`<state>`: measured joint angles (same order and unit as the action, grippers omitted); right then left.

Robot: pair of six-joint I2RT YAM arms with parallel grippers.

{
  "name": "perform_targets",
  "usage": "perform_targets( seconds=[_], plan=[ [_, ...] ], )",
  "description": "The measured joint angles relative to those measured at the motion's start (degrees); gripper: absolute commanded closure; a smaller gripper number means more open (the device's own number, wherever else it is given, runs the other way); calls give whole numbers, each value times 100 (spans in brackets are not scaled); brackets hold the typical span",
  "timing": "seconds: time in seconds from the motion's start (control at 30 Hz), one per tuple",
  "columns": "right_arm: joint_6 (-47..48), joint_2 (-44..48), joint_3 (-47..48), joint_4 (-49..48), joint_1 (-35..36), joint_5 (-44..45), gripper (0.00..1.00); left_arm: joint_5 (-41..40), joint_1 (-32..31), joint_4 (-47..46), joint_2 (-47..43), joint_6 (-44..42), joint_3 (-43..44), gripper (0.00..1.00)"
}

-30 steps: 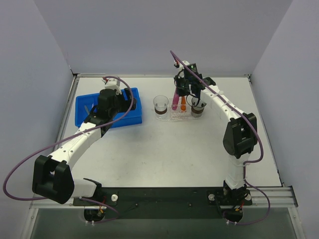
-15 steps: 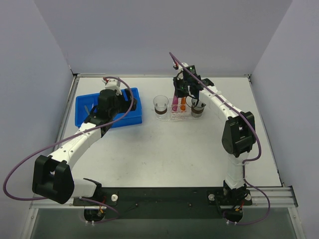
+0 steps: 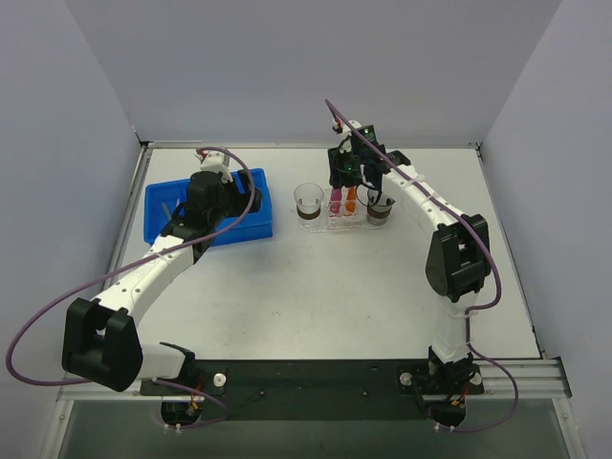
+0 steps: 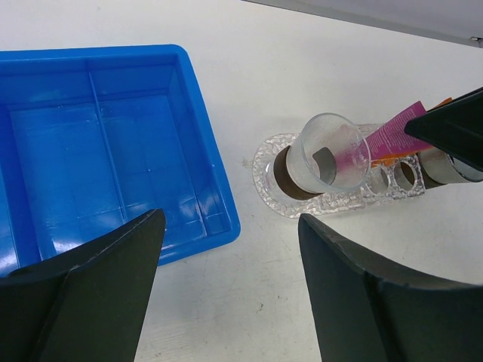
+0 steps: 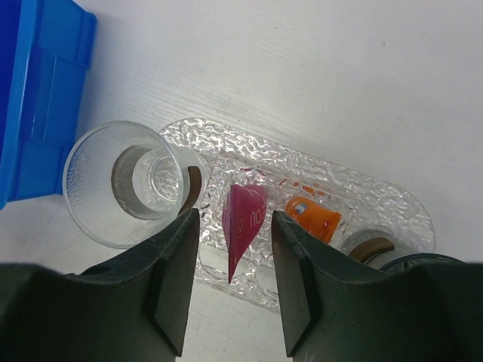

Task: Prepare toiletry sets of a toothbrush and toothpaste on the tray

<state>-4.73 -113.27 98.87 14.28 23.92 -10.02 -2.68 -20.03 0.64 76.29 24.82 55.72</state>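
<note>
The clear bumpy tray (image 3: 341, 222) holds two toothpaste tubes upright: a pink one (image 3: 337, 199) and an orange one (image 3: 352, 199). In the right wrist view the pink tube (image 5: 241, 226) stands between my open right gripper (image 5: 232, 226) fingers with a gap on each side, and the orange tube (image 5: 313, 216) is just to its right. My left gripper (image 4: 230, 222) is open and empty, above the right side of the blue bin (image 4: 98, 151). A thin greyish stick, likely the toothbrush (image 3: 169, 207), lies in the bin's left part.
Two clear cups stand at the tray's ends, one left (image 3: 308, 201) and one right (image 3: 380, 206). The blue bin (image 3: 206, 212) sits at the back left. The left wrist view also shows the tray (image 4: 339, 204) and the left cup (image 4: 328, 151).
My right gripper has shifted slightly left over the tray, above the pink tube. The left arm has not moved.
</note>
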Motion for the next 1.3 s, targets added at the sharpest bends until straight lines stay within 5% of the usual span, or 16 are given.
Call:
perform_targets(
  seconds=[0.53, 0.8, 0.93, 1.03, 1.3],
  plan=[
    [-109, 179, 2, 0, 72, -116, 56, -68, 245, 107, -125, 52, -68, 21],
    [-149, 951, 2, -103, 92, -79, 62, -245, 2234, 874, -354, 168, -87, 29],
    [-175, 1364, 0, -131, 52, -68, 63, -352, 3204, 1541, -225, -59, 190, 41],
    [-219, 1648, -4, -122, -20, -105, 64, -238, 3495, 1939, 103, -369, 638, 51],
    [-581, 2481, -205, -15, -496, -522, 68, 393, 3633, 2837, 1585, -1414, 1578, 57]
  ],
)
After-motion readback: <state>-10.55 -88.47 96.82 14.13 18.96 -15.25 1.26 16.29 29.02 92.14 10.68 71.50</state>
